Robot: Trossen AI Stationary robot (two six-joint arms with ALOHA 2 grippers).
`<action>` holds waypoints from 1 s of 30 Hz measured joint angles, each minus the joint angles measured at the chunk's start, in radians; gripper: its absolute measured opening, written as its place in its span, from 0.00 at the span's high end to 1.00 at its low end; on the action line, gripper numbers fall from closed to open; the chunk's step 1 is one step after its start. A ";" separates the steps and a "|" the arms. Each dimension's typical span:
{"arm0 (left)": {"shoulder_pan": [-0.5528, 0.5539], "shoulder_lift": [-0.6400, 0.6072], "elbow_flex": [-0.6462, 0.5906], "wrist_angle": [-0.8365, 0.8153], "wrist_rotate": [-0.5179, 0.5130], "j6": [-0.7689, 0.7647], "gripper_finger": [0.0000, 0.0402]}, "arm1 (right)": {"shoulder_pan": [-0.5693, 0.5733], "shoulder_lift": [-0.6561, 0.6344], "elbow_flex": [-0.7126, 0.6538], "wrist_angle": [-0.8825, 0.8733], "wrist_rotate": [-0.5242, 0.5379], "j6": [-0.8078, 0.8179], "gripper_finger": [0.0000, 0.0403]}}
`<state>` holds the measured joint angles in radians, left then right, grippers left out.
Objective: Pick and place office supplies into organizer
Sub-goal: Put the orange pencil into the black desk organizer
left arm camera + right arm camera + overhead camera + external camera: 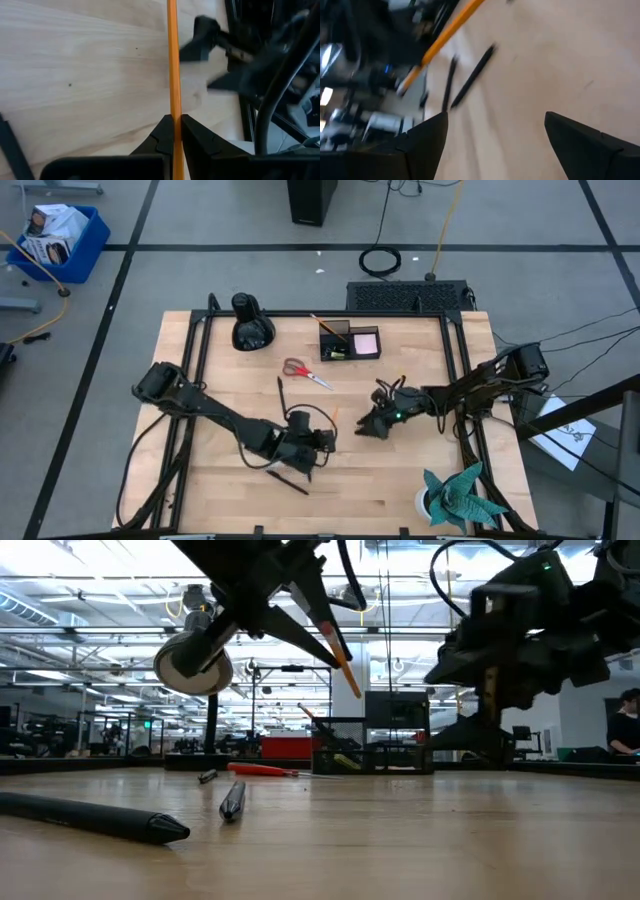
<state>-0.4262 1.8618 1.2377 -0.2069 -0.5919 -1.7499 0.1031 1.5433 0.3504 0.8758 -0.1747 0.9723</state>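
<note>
My left gripper point(322, 432) is near the table's middle, above the wood, shut on an orange-yellow pencil point(173, 55), which also shows in the low view point(340, 655). My right gripper point(368, 423) hangs open and empty just to its right; its wrist view point(496, 116) looks down on the table. Three thin black pens point(281, 392) point(288, 478) lie flat on the table. Red-handled scissors point(305, 372) lie flat in front of the black organizer point(338, 340) at the far edge. A pink sticky-note pad point(366, 342) lies at the organizer's right side. My left gripper pinches the pencil's shaft point(175, 119) between its two fingertips point(162, 131). The fingers lie along the pencil, whose long part sticks out ahead of them. The pencil is lifted clear of the table and tilted, its free end point(356, 692) slanting down.
A rounded black bulbous object point(250, 328) stands at the far left of the table. A teal paper plant point(460, 495) stands at the near right corner. Two of the pens also show close by in the low view point(100, 817) point(232, 800). Bare wood lies between the grippers and the organizer.
</note>
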 joint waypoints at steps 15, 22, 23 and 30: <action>0.048 0.000 0.000 0.038 0.087 -0.007 0.93 | 0.161 0.000 0.000 -0.178 -0.040 -0.191 0.19; 0.073 0.000 0.000 0.081 0.104 -0.009 0.96 | 0.225 0.000 0.000 -0.142 -0.014 -0.256 0.19; 0.077 0.000 0.000 0.089 0.105 -0.009 0.97 | 0.233 0.000 0.000 -0.139 0.005 -0.256 0.19; 0.110 0.001 0.000 0.108 0.136 -0.009 0.96 | 0.261 0.000 0.000 -0.052 0.095 -0.431 0.21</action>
<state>-0.3160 1.8626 1.2377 -0.0990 -0.4558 -1.7592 0.3643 1.5429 0.3504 0.8235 -0.0792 0.5409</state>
